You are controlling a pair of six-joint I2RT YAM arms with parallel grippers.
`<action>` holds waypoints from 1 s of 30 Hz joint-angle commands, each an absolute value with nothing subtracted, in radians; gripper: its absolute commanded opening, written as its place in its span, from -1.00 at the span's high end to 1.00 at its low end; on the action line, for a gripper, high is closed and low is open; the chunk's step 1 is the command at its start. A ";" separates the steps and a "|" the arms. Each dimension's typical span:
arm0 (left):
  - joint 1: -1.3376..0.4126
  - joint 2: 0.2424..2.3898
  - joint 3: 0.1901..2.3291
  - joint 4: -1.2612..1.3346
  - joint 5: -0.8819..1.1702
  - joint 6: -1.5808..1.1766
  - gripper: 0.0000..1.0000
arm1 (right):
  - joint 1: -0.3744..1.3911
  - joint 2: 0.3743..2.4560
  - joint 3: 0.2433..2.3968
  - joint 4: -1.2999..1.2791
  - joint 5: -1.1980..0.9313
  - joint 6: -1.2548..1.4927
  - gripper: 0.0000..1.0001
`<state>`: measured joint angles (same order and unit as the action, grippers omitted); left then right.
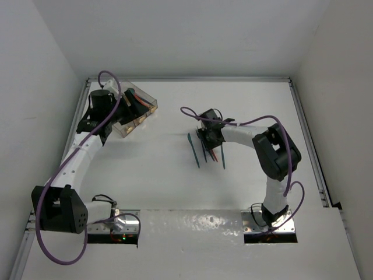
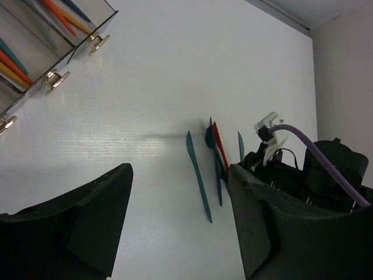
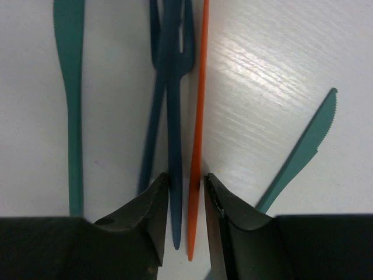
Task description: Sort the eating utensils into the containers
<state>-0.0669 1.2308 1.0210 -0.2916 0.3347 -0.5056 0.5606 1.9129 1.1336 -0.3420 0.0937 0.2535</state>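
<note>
The clear three-compartment tray [image 1: 139,106] stands at the back left and holds several orange, teal and blue utensils; its corner shows in the left wrist view [image 2: 41,55]. My left gripper [image 2: 180,175] is open and empty, hovering beside the tray [image 1: 112,119]. My right gripper [image 3: 186,186] sits low at mid-table [image 1: 208,137], its jaws loosely around a blue fork handle [image 3: 173,128] and an orange utensil handle [image 3: 199,116], both lying on the table. A second blue utensil [image 3: 152,116] and two teal knives [image 3: 73,116] [image 3: 303,149] lie beside them.
White walls close in the table on the left, back and right. The loose utensils [image 1: 205,153] lie in a tight group in front of the right gripper, the teal knife [image 2: 198,175] being the nearest to the left arm.
</note>
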 commanded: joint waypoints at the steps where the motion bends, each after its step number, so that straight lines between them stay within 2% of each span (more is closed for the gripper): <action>1: -0.077 1.193 1.005 -0.278 0.354 -0.508 -0.29 | 0.569 1.937 1.147 -0.373 0.199 0.239 0.32; 5: -0.077 1.177 0.989 -0.279 0.356 -0.508 -0.30 | 0.566 1.922 1.147 -0.393 0.299 0.244 0.27; 7: -0.077 1.174 0.977 -0.278 0.359 -0.508 -0.29 | 0.568 1.898 1.147 -0.391 0.302 0.245 0.20; 11: -0.077 1.169 0.963 -0.273 0.370 -0.511 -0.29 | 0.568 1.858 1.143 -0.373 0.287 0.245 0.17; 15: -0.077 1.161 0.957 -0.270 0.374 -0.511 -0.29 | 0.566 1.847 1.149 -0.359 0.238 0.209 0.26; 20: -0.077 1.154 0.951 -0.273 0.379 -0.511 -0.29 | 0.568 1.856 1.158 -0.348 0.189 0.184 0.50; 30: -0.075 1.144 0.942 -0.275 0.393 -0.508 -0.30 | 0.568 1.925 1.184 -0.357 0.135 0.135 0.53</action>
